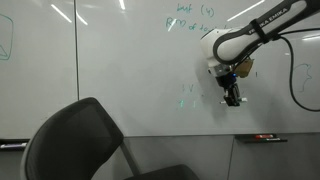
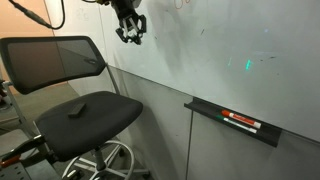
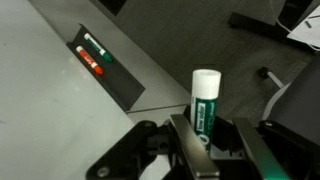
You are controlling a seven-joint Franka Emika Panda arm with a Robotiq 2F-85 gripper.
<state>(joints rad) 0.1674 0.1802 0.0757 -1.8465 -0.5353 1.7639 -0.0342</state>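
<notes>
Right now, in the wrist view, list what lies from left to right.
Whiteboard → marker tray → green marker clamped between the fingers → dark chair parts.

Glossy smooth whiteboard [image 1: 130, 70], mesh-backed chair [image 2: 60, 60], glossy plastic marker [image 3: 204, 95] in the matt black claw [image 3: 205, 150].

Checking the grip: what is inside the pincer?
A green marker with a white rear end is clamped in the pincer. Its lower barrel is covered by the pincer, so that end cannot be seen.
</notes>
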